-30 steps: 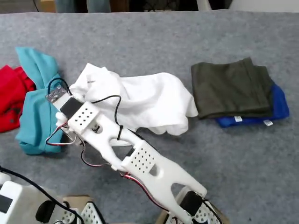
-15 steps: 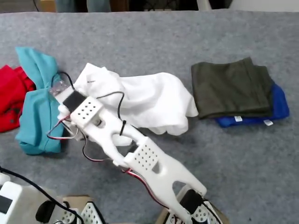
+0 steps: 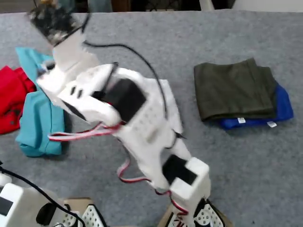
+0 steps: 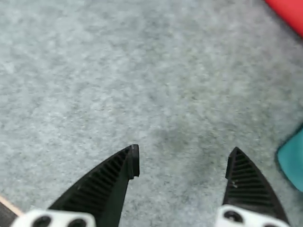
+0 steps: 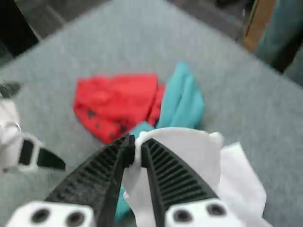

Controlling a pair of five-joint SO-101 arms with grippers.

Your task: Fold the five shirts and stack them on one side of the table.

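My right gripper is shut on an edge of the white shirt, held up off the table. In the high view the raised right arm covers most of that shirt, which hangs beside it. Below the gripper lie a crumpled red shirt and a teal shirt, at the table's left. An olive shirt sits folded on a folded blue shirt at the right. My left gripper is open over bare grey table, with nothing between its fingers.
The grey felt table has free room at the front right and along the back. The left arm's base stands at the front left corner. Red and teal cloth edges lie near the left gripper.
The right arm has swung up from table level, lifting the white shirt's edge with it. The shirt, spread out before, now hangs bunched under the arm.
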